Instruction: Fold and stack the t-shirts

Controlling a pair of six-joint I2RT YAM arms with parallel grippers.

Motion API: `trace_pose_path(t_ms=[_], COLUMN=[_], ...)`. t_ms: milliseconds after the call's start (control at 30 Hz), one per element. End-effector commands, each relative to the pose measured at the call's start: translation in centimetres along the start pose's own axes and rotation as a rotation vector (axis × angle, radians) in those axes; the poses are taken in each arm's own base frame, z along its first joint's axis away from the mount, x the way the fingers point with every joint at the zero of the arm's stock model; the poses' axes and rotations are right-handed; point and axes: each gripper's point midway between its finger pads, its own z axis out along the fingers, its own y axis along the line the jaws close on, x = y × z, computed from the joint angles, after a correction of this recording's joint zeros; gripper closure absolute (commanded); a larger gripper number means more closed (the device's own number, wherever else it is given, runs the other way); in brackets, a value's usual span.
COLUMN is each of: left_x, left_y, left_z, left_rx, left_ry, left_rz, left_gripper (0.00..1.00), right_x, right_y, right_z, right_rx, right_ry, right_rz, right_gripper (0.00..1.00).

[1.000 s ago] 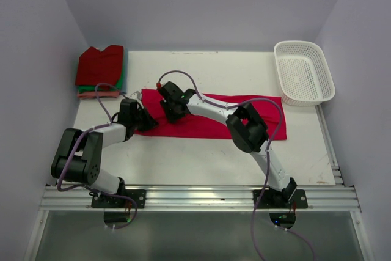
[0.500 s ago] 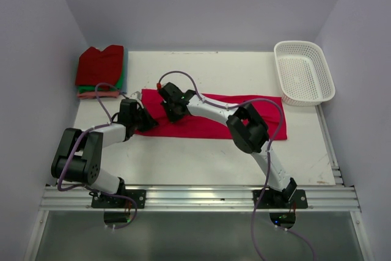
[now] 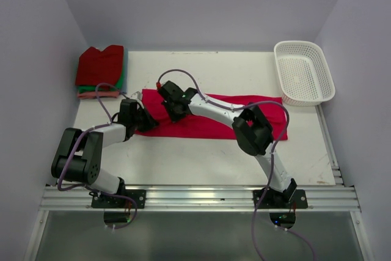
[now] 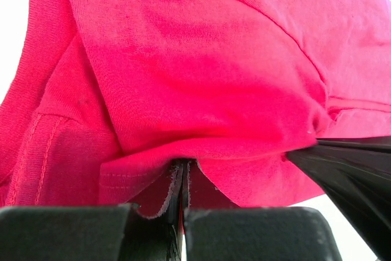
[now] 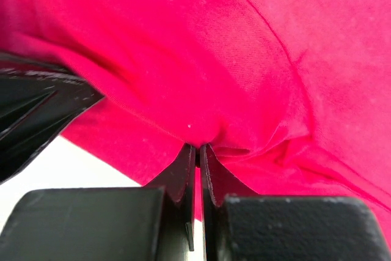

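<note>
In the far left corner of the desk (image 3: 201, 163), folded t-shirts (image 3: 101, 68) are stacked. The pink t-shirt (image 3: 201, 126), spread mid-desk, is pinched at its left end by the closed left end effector (image 4: 184, 172) and right end effector (image 5: 198, 150). Only bare lattice is seen inside the white basket (image 3: 302, 74), far right.

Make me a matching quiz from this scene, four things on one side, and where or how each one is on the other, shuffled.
1 pink t-shirt
2 folded stack
3 basket
4 left gripper

A far right corner of the table
B far left corner of the table
C spread across the middle
D shut on cloth

Pairs: 1-C, 2-B, 3-A, 4-D
</note>
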Motion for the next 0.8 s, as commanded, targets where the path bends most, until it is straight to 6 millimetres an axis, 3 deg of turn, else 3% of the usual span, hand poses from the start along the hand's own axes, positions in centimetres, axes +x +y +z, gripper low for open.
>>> trace_pose_path(t_ms=[0,300,600,700,767], left_x=[0.5,0.7,0.8,0.8,0.7], left_y=[1.5,1.7,1.9,1.9,1.8], left_z=[0.2,0.1,0.0,0.0,-0.1], left_rx=[-0.048,-0.052,-0.055,-0.055,-0.050], left_ry=[0.007,0.012,0.012,0.012,0.010], left_rz=[-0.008,-0.009,-0.013,-0.012,-0.013], left_gripper=[1.00,1.00,1.00,1.00,1.00], right_x=[-2.3,-1.4,1.0,1.8,2.4], right_y=[-1.8,-2.4,-2.4,-1.6,-1.6], right_z=[-4.2,-5.5,-6.8,-6.8,-6.9], right_rx=[0.059,0.074,0.032,-0.020,-0.024], right_ry=[-0.066,-0.027,0.064,0.096,0.117], right_rz=[-0.023,-0.054,-0.088,-0.097,-0.101], right_gripper=[1.00,1.00,1.00,0.77,0.69])
